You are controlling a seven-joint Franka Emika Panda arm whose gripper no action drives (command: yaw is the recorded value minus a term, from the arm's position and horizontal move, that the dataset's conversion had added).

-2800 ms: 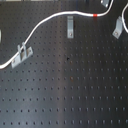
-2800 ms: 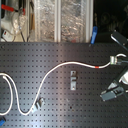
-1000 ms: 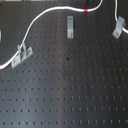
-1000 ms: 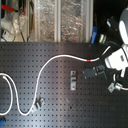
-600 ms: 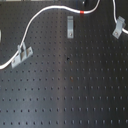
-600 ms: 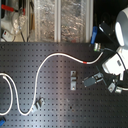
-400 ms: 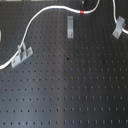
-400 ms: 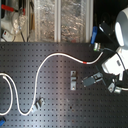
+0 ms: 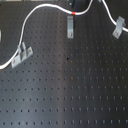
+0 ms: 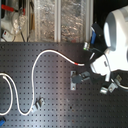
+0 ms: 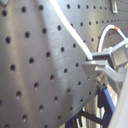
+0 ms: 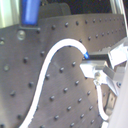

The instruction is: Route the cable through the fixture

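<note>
The hand (image 10: 86, 75) sits low over the perforated black surface (image 10: 55, 112) at the second exterior view's right, and its fingers (image 11: 95, 61) pinch the cable (image 10: 37, 65) close to the red band (image 10: 78, 63). From there the white cord arcs up and toward the second exterior view's left, drops down past a small metal clip (image 10: 39, 103), then loops back up at the far left edge. A middle clip (image 10: 74, 80) stands just beside the hand, below the band. In the first exterior view the cable (image 9: 30, 22) runs along the top, its red band (image 9: 73, 11) just above the middle clip (image 9: 70, 26), with a left clip (image 9: 21, 54) touching the cord and a right clip (image 9: 118, 25) touching it too.
</note>
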